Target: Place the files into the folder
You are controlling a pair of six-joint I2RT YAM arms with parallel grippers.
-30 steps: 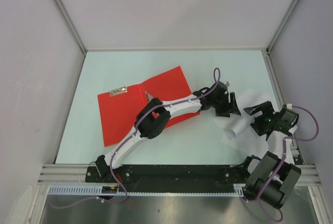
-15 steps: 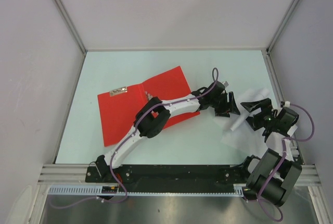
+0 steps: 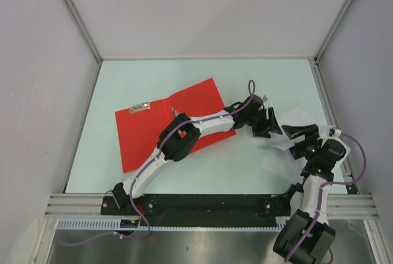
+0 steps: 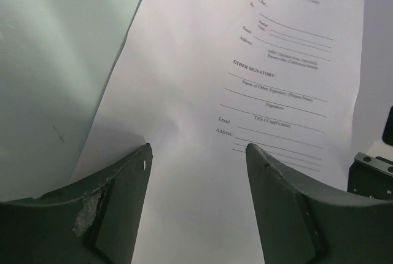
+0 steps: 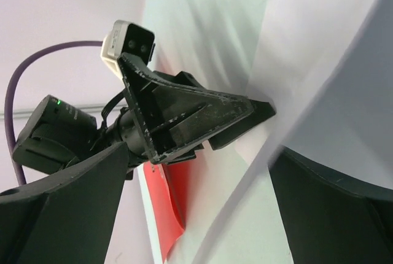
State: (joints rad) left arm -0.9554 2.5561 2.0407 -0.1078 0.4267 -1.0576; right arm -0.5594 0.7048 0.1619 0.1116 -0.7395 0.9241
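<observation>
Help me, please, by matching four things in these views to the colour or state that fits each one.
Column one:
1. folder
2. files
3. cable
4. left jaws

Column two:
A. purple
B. open above a printed sheet
C. red
D. white with black print

Pairs: 1-C, 2-D, 3-A, 4-B

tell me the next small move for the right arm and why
Probably shut the jaws of the right gripper: they stand open around a raised edge of the files, with the open left gripper over the same sheet.
</observation>
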